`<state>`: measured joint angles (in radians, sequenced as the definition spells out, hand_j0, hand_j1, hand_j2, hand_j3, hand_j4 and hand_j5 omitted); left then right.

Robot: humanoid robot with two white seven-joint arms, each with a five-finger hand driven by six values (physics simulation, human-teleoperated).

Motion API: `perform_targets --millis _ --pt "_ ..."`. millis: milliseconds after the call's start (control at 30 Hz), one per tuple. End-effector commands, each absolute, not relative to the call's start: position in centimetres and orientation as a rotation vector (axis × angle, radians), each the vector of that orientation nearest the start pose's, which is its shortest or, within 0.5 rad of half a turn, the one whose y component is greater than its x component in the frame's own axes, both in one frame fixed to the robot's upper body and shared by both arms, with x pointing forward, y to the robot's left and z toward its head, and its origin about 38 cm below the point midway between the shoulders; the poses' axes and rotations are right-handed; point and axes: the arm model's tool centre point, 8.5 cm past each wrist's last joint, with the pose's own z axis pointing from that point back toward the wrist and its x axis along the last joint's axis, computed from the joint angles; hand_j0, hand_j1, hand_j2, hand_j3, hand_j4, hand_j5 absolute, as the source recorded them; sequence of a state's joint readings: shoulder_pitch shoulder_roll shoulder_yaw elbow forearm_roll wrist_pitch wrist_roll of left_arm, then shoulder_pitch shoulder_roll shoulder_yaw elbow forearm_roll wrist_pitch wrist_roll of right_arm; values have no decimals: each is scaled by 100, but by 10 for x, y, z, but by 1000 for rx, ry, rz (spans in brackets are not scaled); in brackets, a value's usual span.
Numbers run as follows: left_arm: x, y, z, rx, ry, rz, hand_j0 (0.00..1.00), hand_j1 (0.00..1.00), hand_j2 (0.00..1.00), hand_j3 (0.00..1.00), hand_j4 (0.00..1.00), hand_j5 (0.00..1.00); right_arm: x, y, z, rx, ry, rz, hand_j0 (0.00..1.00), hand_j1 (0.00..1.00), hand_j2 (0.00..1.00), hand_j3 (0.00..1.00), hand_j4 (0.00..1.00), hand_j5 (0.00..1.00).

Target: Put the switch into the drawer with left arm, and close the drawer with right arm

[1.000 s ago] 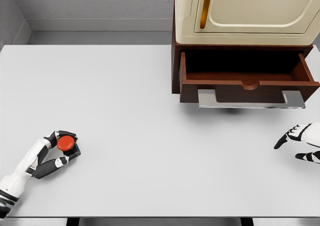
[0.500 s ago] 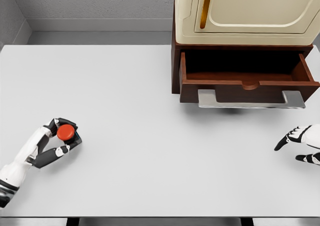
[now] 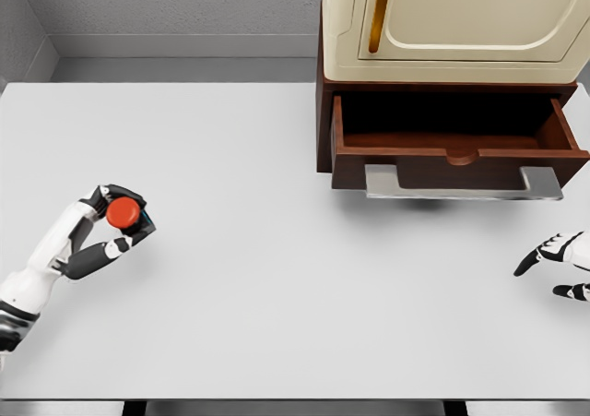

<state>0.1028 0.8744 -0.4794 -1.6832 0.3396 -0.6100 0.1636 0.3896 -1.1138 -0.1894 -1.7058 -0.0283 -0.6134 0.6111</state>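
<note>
switch (image 3: 123, 213): red round button on dark base, at table's left side | drawer (image 3: 452, 146): dark brown wood, pulled open, grey handle in front

One head view looks steeply down from above the near edge of the table (image 3: 277, 278), facing the back wall (image 3: 175, 5); the drawer (image 3: 456, 148) sits upper right, moderately far.
</note>
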Motion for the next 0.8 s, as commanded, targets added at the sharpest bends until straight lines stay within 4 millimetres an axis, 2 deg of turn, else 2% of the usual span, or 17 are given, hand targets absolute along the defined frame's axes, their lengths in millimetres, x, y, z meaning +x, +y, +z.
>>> perform_targets --millis 0,333,767 --pt "293 329 118 -93 -1841 -676 34 34 34 34 34 34 275 -439 199 -154 -1270 1718 66 66 66 66 66 66" --pt "307 299 146 -142 -1968 -696 34 34 34 34 34 34 275 -439 198 -151 -1268 1718 66 66 66 66 66 66" --pt "329 264 169 -209 -2094 -707 34 34 34 34 34 34 275 -437 201 -155 -1277 1722 66 66 66 66 66 66"
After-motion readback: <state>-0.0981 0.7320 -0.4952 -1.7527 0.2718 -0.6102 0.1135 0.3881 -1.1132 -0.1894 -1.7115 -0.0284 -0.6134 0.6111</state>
